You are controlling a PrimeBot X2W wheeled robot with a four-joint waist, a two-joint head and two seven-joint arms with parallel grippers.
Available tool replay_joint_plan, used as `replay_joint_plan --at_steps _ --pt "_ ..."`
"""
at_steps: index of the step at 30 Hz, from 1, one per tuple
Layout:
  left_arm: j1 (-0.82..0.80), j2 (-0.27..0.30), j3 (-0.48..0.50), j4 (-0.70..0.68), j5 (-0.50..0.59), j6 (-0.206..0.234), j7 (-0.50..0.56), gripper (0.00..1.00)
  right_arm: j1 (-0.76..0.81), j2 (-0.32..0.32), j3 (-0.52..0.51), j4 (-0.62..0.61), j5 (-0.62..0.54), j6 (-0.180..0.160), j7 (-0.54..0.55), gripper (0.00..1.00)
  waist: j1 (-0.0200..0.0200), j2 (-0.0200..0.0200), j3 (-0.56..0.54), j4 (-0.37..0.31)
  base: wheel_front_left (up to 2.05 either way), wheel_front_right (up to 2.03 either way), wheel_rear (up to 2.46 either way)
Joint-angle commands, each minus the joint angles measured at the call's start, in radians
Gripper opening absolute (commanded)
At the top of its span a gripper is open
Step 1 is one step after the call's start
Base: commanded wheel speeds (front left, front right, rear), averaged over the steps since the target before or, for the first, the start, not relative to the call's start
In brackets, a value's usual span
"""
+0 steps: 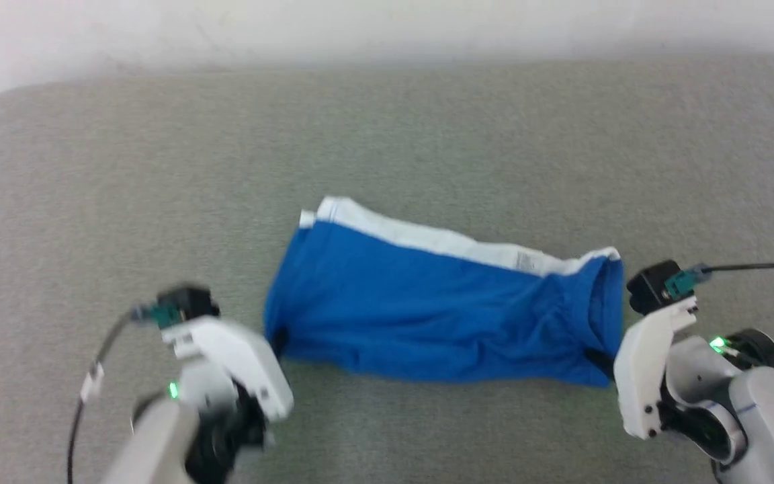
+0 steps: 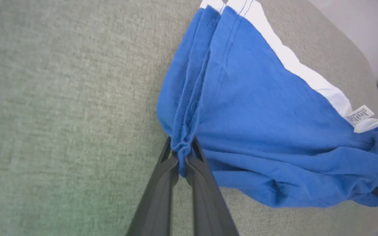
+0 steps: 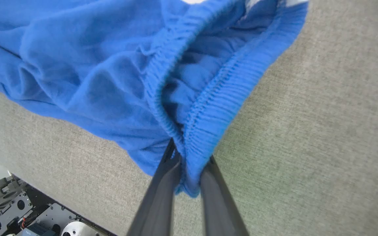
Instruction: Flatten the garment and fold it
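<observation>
The garment (image 1: 441, 306), bright blue with a white band (image 1: 427, 238) along its far edge and a small white label (image 2: 359, 114), lies stretched across the grey cushion. My left gripper (image 1: 278, 343) pinches its near-left corner; in the left wrist view the two dark fingers (image 2: 162, 183) are shut on bunched blue fabric (image 2: 184, 150). My right gripper (image 1: 600, 363) holds the near-right corner, its fingers (image 3: 161, 186) shut on the ribbed elastic hem (image 3: 205, 131). The cloth between the two grips is wrinkled and lifted slightly at the near edge.
The grey fabric cushion (image 1: 387, 121) spreads wide on all sides, with a pale wall behind its far edge. My own wheeled base (image 3: 8, 213) shows below the cushion's near edge in the right wrist view. Cables (image 1: 750, 267) run from both wrists.
</observation>
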Motion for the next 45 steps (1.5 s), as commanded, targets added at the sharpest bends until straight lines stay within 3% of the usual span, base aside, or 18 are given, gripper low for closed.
replay_joint_plan --at_steps 1,6,7,8,9,14,18,23,28,36,45 --pt "0.077 0.003 -0.002 -0.039 -0.003 0.031 -0.006 0.00 0.025 -0.030 0.005 -0.007 0.010 -0.002 0.008 0.00 0.0001 0.0000 -0.036 0.041 0.00 0.00 0.00" --pt "0.190 -0.025 -0.047 -0.100 -0.012 0.059 0.022 0.00 0.062 -0.057 -0.006 0.007 0.021 -0.002 0.014 0.00 0.0001 0.0000 -0.049 0.067 0.00 0.00 0.00" --pt "0.198 -0.030 -0.047 -0.109 -0.013 0.064 0.016 0.36 0.067 -0.056 -0.008 0.011 0.020 -0.002 0.013 0.04 0.0001 0.0000 -0.052 0.070 0.00 0.00 0.00" --pt "0.201 -0.033 -0.048 -0.116 -0.011 0.068 0.012 1.00 0.073 -0.052 -0.014 0.013 0.022 -0.002 0.010 0.46 0.0001 0.0000 -0.057 0.073 0.00 0.00 0.00" --pt "0.202 -0.034 -0.046 -0.125 -0.011 0.071 0.008 1.00 0.078 -0.049 -0.023 0.013 0.021 -0.002 0.004 1.00 0.0001 0.0000 -0.060 0.075 0.00 0.00 0.00" --pt "0.183 -0.012 -0.013 -0.169 0.014 0.085 -0.042 1.00 0.105 -0.037 -0.078 -0.014 0.012 -0.002 -0.012 1.00 0.0001 0.0000 -0.074 0.079 0.00 0.00 0.00" --pt "0.156 0.036 0.052 -0.219 0.081 0.087 -0.187 1.00 0.148 -0.028 -0.163 -0.098 -0.001 -0.002 0.003 1.00 0.0001 0.0000 -0.083 0.072 0.00 0.00 0.00" --pt "0.149 0.085 0.097 -0.252 0.189 0.059 -0.420 1.00 0.145 0.032 -0.275 -0.215 -0.058 -0.002 0.032 1.00 0.0001 0.0000 -0.079 0.053 0.00 0.00 0.00" --pt "0.156 0.096 0.085 -0.253 0.300 0.043 -0.606 1.00 0.088 0.108 -0.285 -0.199 -0.141 -0.002 0.074 1.00 0.0001 0.0000 -0.057 0.053 0.00 0.00 0.00" --pt "0.153 0.032 0.142 -0.353 0.497 0.012 -0.648 1.00 0.012 0.145 -0.270 -0.014 -0.273 -0.002 0.109 1.00 0.0001 0.0000 -0.014 0.084 0.00 0.00 0.00" --pt "0.188 -0.063 0.208 -0.421 0.630 -0.075 -0.648 1.00 0.010 0.155 -0.216 0.111 -0.236 -0.002 0.125 1.00 0.0001 0.0000 0.005 0.103 0.00 0.00 0.00"
